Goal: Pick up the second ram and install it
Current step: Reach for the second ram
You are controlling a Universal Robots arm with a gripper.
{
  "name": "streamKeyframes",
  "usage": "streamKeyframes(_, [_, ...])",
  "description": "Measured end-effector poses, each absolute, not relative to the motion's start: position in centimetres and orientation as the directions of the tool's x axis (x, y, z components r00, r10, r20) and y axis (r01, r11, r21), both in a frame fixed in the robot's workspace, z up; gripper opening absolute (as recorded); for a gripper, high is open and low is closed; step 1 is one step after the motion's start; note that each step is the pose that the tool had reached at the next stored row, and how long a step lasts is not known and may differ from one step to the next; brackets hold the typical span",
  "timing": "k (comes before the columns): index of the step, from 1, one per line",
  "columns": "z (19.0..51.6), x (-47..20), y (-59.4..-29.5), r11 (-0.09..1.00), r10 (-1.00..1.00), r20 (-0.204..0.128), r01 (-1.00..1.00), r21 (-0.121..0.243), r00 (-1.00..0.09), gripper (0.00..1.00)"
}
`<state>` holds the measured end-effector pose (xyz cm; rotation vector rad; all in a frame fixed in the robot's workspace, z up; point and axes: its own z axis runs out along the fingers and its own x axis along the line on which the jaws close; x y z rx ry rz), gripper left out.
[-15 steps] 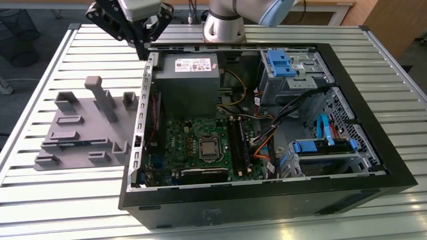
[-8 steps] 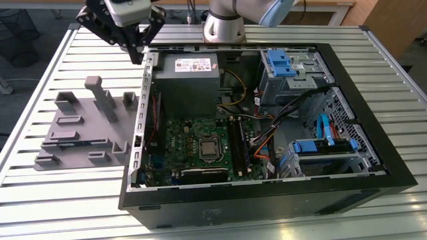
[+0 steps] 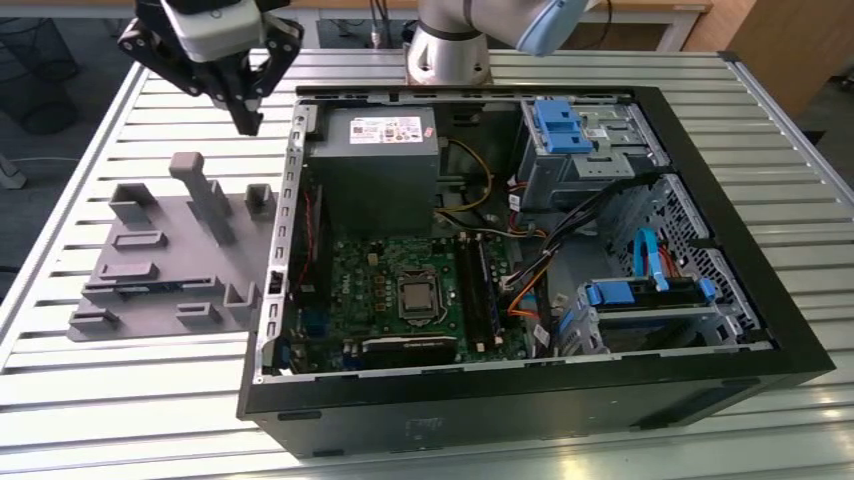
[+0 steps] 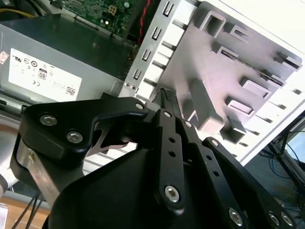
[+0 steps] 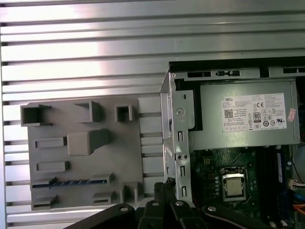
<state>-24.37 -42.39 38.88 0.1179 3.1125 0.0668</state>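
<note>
At the exterior view's upper left, my pincer (image 3: 247, 122) hangs over the slatted table (image 3: 80, 400), its fingers pressed together and empty, beside the open computer case (image 3: 747, 330).

In the second wrist view, my fingertips (image 4: 167, 97) point between the power supply (image 4: 47, 62) and the gray holder tray (image 4: 238, 57).

In the first wrist view, the second ram (image 5: 71, 182) lies in a slot of that tray, apart from my pincer.

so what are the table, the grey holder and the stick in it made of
Table: metal, likely aluminium; bright ribbed slats with a dull sheen.
Grey holder: looks like matte plastic, maybe printed; uniform flat grey, blocky shapes.
Stick in its slot: probably circuit board; thin blue-green edge, though finer detail is too small to tell.
</note>
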Motion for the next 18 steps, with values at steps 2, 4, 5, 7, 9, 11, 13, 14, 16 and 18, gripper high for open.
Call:
streamKeyframes(2, [38.9,-25.0,-42.5,0.996,0.076,-0.024,0.075,0.044,-0.997,0.11])
streamKeyframes(4, [38.8,-25.6,-42.7,0.996,0.076,-0.025,0.075,0.044,-0.997,0.11])
streamKeyframes(5, [38.8,-26.0,-42.7,0.996,0.076,-0.024,0.075,0.044,-0.997,0.11])
streamKeyframes(7, [38.8,-26.7,-42.8,0.996,0.076,-0.025,0.075,0.044,-0.997,0.11])
streamKeyframes(9, [38.8,-27.5,-42.9,0.996,0.076,-0.025,0.075,0.044,-0.997,0.11])
streamKeyframes(11, [38.8,-28.2,-43.2,0.996,0.076,-0.024,0.075,0.044,-0.997,0.11])
streamKeyframes(13, [38.7,-28.8,-43.5,0.996,0.076,-0.025,0.075,0.044,-0.997,0.11])
streamKeyframes(14, [38.7,-29.1,-43.7,0.996,0.076,-0.025,0.075,0.044,-0.997,0.11])
streamKeyframes(16, [38.7,-29.6,-44.0,0.996,0.076,-0.024,0.075,0.044,-0.997,0.11])
streamKeyframes(18, [38.6,-30.3,-44.3,0.996,0.076,-0.025,0.075,0.044,-0.997,0.11])
